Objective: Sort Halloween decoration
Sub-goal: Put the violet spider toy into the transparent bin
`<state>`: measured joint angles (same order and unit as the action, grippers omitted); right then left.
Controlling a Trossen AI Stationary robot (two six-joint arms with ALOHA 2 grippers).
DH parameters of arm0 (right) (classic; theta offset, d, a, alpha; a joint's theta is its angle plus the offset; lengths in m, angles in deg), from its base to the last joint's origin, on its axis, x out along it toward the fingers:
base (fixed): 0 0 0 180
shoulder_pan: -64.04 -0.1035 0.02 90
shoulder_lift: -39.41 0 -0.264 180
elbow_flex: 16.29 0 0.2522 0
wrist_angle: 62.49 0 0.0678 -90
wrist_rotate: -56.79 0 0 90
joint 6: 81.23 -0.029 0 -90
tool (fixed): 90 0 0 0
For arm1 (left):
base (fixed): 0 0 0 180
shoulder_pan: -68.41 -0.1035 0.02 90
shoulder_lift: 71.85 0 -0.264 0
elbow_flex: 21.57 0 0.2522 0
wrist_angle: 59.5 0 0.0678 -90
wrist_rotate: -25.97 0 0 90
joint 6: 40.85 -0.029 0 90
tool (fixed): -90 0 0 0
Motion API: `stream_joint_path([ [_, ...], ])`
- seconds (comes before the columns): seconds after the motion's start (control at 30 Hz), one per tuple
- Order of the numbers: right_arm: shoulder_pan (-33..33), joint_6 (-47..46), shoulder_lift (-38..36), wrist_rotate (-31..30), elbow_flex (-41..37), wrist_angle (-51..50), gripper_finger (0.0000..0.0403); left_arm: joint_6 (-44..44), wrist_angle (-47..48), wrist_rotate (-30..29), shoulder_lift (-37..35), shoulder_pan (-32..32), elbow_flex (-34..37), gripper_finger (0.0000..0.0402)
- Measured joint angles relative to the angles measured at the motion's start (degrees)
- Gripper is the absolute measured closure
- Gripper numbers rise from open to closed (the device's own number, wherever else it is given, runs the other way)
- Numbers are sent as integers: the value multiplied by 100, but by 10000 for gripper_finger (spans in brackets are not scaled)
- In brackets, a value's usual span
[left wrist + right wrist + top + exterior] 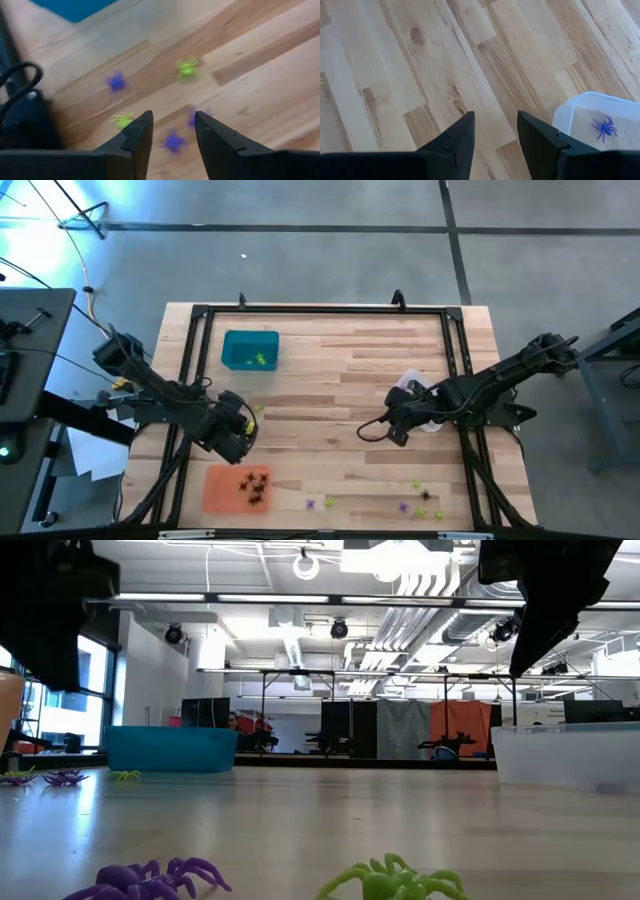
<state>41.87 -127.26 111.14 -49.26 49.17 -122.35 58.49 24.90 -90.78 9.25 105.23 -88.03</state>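
Tiny spiders, the Halloween decoration, lie loose on the wooden table: purple ones [116, 81] and yellow-green ones [187, 68] under my left gripper [172, 131], and more [418, 498] along the near edge. My left gripper [236, 436] hangs open above them, between the teal tray [250, 348] and the orange tray [237, 487], holding nothing. My right gripper [495, 132] hangs open over bare wood beside the clear tray [600, 107], in which one purple spider [604, 127] lies.
The teal tray holds yellow-green spiders [260, 360] and the orange tray holds black ones [255, 488]. A black frame [320, 310] runs round the table. A purple spider [150, 878] and a green one [390, 882] lie close to the low camera.
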Motion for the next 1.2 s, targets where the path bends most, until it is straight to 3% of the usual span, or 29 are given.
stream_joint_path([
  [0.4, 0, 0, 0, 0, 0, 8, 259, 801, -263, 248, 225, -76, 892, 223],
  [0.67, 0, -1, 0, 0, 0, 8, 259, 537, -1099, 150, 161, -479, 1551, 222],
  [1.0, 0, 0, 0, 0, 0, 14, 259, 387, -1390, -88, 15, -898, 1945, 222],
  [1.2, 0, 1, 0, 0, 0, 15, 259, 85, -2250, -138, 4, -1135, 2345, 222],
])
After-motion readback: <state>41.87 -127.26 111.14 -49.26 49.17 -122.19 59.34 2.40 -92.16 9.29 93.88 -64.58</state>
